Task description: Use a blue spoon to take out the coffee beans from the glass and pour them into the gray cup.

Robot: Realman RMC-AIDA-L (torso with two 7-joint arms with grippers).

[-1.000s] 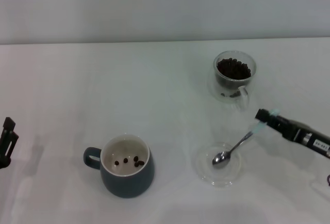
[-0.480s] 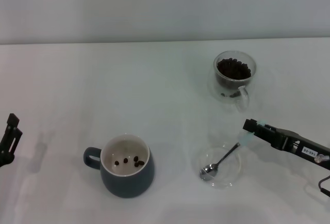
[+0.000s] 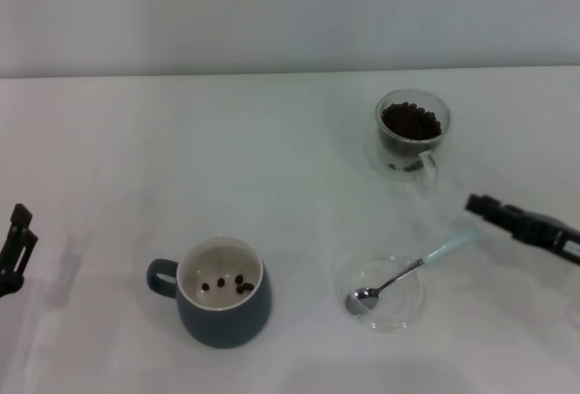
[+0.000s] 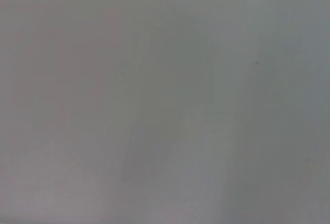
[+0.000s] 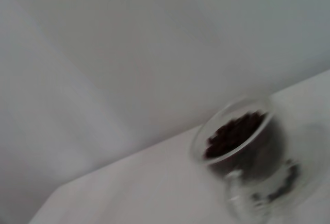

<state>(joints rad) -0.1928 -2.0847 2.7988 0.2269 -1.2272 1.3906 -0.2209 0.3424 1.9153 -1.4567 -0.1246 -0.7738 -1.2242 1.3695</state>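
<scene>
Nearest the robot, the gray cup point(image 3: 222, 293) sat on the white bench point(image 3: 272, 168) with a few coffee beans point(image 3: 228, 283) already on its pale bottom. To its right the blue spoon point(image 3: 405, 273) lay free across a flat glass saucer point(image 3: 381, 293), its metal bowl resting on the saucer and its long axis running up and rightward, so the pale handle ended just beside the right gripper point(image 3: 474, 203). That gripper hovered close above the handle tip and gripped nothing; whether its fingers were spread or closed could not be told. It was plainly the nearer arm for any regrasp (the handle pointed almost straight at it). The left gripper point(image 3: 16, 235) was parked at the far left edge, well apart from everything, its fingers equally unreadable. Farthest back stood the glass point(image 3: 412, 136), upright and well stocked with beans.
</scene>
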